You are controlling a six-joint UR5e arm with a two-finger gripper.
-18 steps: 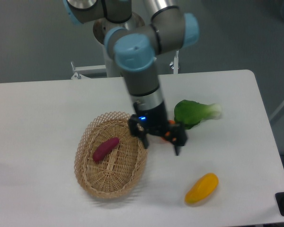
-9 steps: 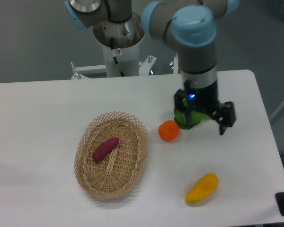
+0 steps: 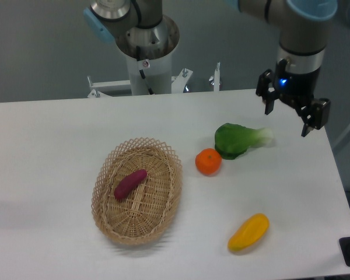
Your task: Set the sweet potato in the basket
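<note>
We see the sweet potato [image 3: 130, 184] lying inside the basket [image 3: 107, 220], on its woven floor a little toward the rim's upper left part. The gripper [image 3: 287, 118] hangs well apart from the basket, far up and to the right of it, above the far right edge of the white counter [image 3: 46, 146]. Its jaws stand wide open with both fingers pointing down, and they hold nothing. So the sweet potato lies far down and to the left of the jaws, with other produce between them.

The sweet potato's long axis runs diagonally: one tapered end points toward the basket's upper right rim, the other toward its lower left. It lies flat, and we cannot tell whether it touches the basket wall.

Just to the right of the basket sits a round orange [image 3: 209, 161], apart from the rim. Further right of the basket, near the orange, lies a leafy green vegetable [image 3: 238, 140] with its pale stem pointing away from the basket. A yellow-orange fruit [image 3: 248, 232] lies to the lower right of the basket, well apart from it.
</note>
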